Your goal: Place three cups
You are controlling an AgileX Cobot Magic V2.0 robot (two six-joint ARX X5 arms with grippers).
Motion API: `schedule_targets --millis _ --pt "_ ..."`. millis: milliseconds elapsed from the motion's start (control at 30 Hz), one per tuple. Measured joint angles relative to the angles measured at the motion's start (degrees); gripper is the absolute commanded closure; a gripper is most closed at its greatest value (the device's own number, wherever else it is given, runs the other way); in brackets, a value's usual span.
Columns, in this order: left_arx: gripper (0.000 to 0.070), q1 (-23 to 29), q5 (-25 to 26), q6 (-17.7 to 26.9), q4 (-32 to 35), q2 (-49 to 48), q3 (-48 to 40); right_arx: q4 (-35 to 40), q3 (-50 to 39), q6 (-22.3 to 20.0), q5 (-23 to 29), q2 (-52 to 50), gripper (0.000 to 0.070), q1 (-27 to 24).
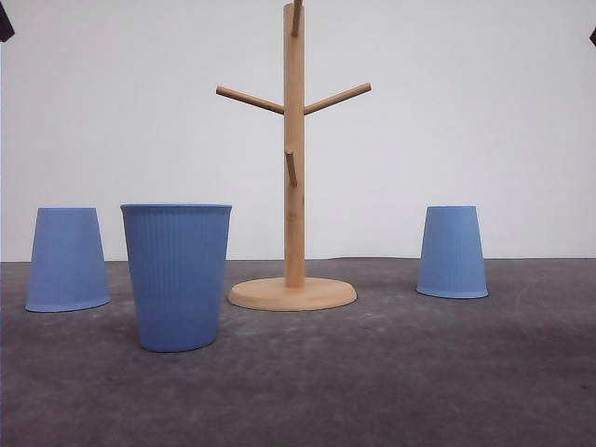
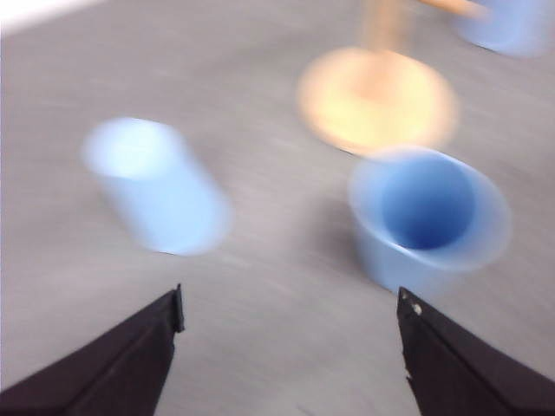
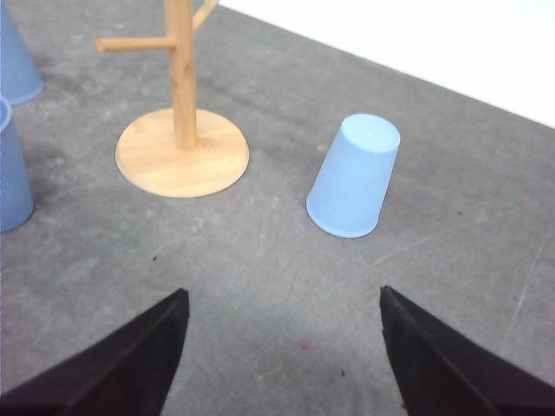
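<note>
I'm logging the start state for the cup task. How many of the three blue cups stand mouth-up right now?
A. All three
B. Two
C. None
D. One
D: only the nearest cup, left of the wooden peg stand, shows its open mouth upward; the far-left cup and the right cup sit upside down, narrow end up.

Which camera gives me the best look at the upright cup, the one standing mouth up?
The front view: the upright cup stands sharp and whole, left of the wooden peg stand. The left wrist view looks into its open mouth but is motion-blurred. The right wrist view catches just a sliver at its edge.
</note>
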Motion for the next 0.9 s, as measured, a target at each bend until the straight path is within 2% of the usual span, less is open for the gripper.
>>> schedule_targets --millis 67,267,367,500,600,667,900 --pt "0.0225 1.1 0.0 -2.3 2.5 1.1 0.0 0.7 0.0 0.0 0.0 0.0 0.0255 0.0" --pt "0.0223 6.9 5.9 -10.8 6.0 8.2 0.0 1.6 0.0 0.0 0.0 0.0 0.0255 0.0" --pt "0.0208 9.5 7.7 -13.4 6.8 13.0 0.4 1.5 0.0 0.0 0.0 0.0 0.0255 0.0" --pt "0.0108 11.8 9.2 -14.6 6.9 20.1 3.1 1.6 0.0 0.0 0.0 0.0 0.0255 0.0" --pt "0.0089 12.9 10.4 -15.0 6.7 25.8 7.0 1.5 0.0 0.0 0.0 0.0 0.0255 0.0" --pt "0.0051 13.6 10.5 -15.1 5.8 29.8 10.0 1.6 0.0 0.0 0.0 0.0 0.0255 0.0" --pt "0.0016 15.0 10.5 -14.4 1.8 42.1 20.5 1.5 0.0 0.0 0.0 0.0 0.0255 0.0"
